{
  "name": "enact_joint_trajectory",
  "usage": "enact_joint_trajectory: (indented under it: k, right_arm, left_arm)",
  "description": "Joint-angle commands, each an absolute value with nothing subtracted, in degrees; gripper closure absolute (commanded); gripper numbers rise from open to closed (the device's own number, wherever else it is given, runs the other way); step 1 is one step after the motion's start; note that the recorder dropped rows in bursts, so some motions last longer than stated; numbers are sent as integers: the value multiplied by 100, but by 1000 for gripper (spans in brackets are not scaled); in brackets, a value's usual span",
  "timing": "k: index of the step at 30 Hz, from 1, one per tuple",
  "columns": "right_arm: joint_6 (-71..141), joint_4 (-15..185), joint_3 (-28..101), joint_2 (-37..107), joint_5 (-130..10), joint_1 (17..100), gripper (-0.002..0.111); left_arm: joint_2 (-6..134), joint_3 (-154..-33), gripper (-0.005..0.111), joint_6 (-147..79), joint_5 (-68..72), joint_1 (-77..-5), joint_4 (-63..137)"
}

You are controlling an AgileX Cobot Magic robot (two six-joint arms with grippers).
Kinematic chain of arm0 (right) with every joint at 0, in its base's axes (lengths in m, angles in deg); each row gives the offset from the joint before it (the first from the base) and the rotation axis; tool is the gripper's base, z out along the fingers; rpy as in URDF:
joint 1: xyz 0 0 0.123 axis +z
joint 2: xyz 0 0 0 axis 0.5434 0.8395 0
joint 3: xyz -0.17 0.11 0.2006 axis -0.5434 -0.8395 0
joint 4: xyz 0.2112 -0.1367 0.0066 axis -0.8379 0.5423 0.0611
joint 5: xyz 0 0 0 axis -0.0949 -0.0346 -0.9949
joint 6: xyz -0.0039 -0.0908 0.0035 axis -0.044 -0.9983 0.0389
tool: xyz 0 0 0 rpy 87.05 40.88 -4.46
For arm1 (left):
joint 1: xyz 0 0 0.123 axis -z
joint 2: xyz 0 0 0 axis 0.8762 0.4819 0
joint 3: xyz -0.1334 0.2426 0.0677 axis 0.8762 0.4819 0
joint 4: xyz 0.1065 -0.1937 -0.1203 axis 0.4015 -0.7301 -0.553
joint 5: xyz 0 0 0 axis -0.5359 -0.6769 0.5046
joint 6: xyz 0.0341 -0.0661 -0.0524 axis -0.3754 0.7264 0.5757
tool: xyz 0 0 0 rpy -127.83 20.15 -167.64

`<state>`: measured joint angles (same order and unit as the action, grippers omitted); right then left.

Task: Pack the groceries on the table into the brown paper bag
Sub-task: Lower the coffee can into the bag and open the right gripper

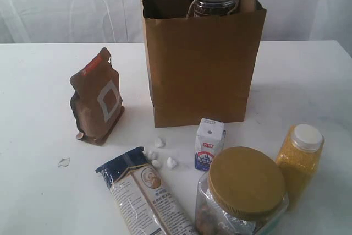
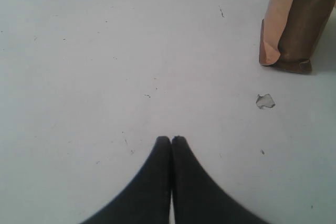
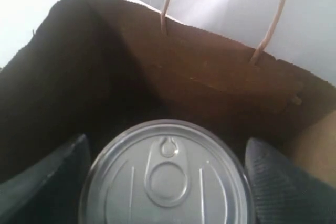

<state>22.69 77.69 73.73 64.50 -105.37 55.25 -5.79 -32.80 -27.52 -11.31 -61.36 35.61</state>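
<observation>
while poised over the brown paper bag, clasps metal-lidded can in wide-spread right gripper for lowering, with left gripper closed, empty.

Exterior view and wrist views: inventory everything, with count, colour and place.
table: one, white.
brown paper bag: one, brown, upright, rear middle.
metal-lidded can: one, silver, at bag's mouth.
pouch: one, brown, red-labelled, left of bag.
noodle packet: one, blue-topped, front.
carton: one, white-blue, before bag.
jar: one, clear, tan lid, front right.
bottle: one, yellow, white cap, right of jar.
lumps: several, white, between packet and carton.
scrap: one, pale, front left.
left pincer: one, black, shut, above table.
right pincer: one, black, gripping the can.
</observation>
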Motion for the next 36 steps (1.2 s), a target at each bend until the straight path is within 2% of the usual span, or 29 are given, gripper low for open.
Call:
enact_joint_trajectory:
  k: [1,5,10,13,29,36]
  right_arm:
    - [2343,7732,7408,6387,-10354,5514,41]
    - [2342,7732,7408,6387,-10354,5514,39]
    - [2342,7732,7408,6387,-10354,5514,26]
    - [2342,7732,7408,6387,-10354,5514,22]
    - [2370,7732,7408,6363,-10385,5514,22]
    - [2398,7745,7408,6160,-11285,5514,22]
  left_arm:
    - [-596,-3261,107,-2698,-1132,-6104,3563]
    - [-596,-3261,107,-2698,-1132,-6104,3563]
    - [-596,-3261,107,-2698,-1132,-6104,3563]
    - [-596,-3261,107,-2698,-1132,-6104,3563]
    - [-596,-3261,107,-2698,-1132,-6104,3563]
    - [-596,-3261,107,-2698,-1132,-6104,3563]
